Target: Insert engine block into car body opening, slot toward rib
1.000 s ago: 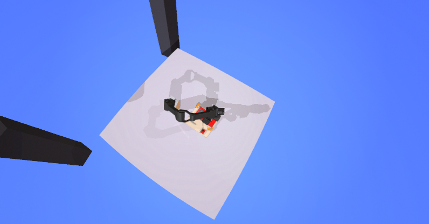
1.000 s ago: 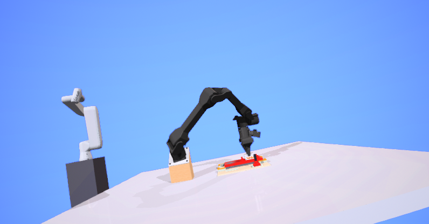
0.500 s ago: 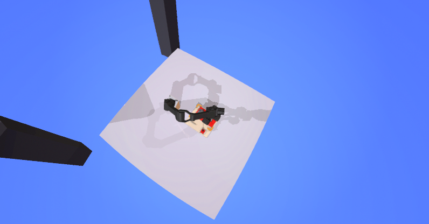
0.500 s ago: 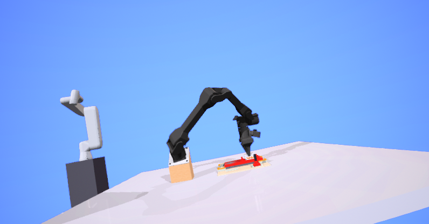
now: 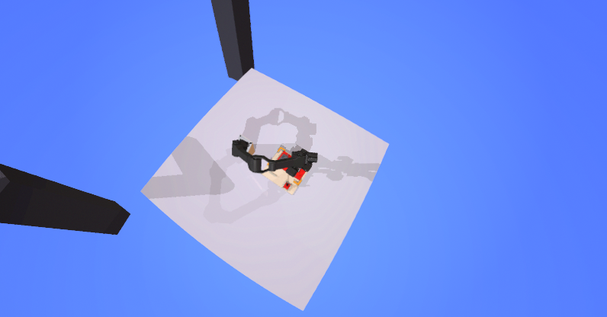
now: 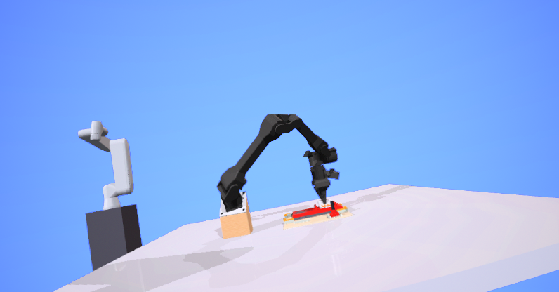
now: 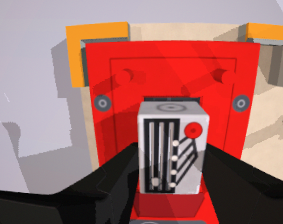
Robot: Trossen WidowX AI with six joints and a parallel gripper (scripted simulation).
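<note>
Backdrop: plain blue on all sides, with a pale table [image 5: 271, 247] [image 6: 391, 231] crossed by soft grey shadows.
Gripper [image 5: 302, 158] [image 6: 324, 201] [image 7: 173, 155]: pointing down, its two black fingers clamped on the block's left and right sides as the wrist view shows them.
Block [image 6: 324, 203] [image 7: 171, 150]: a small upright box, pale grey, its face printed with black stripes, white dots and a red disc. It is over the opening in the car body; whether it is seated all the way down cannot be told.
Handling: probably light, stiff and smooth, so it should not squash but might slip or twist if squeezed off centre.
Where to hold: the two flat sides, as now, which leaves the top and printed face free.
Opening [image 7: 192, 99]: a dark edge showing just behind the block; the rest is hidden.
Car body [image 5: 300, 174] [image 6: 312, 211] [image 7: 142, 60]: bright red, with two short pegs [image 7: 124, 77] near one end and a grey round fastener [image 7: 102, 103] toward each side; the pegs could catch a finger that opens wide or drifts.
Tray [image 5: 277, 178] [image 6: 305, 222] [image 7: 187, 32]: cream, under the car body, with orange corners [image 7: 74, 55].
Farther off: a white arm [image 6: 121, 166] on a dark pillar [image 5: 231, 30] [image 6: 107, 235], well clear of the work.
</note>
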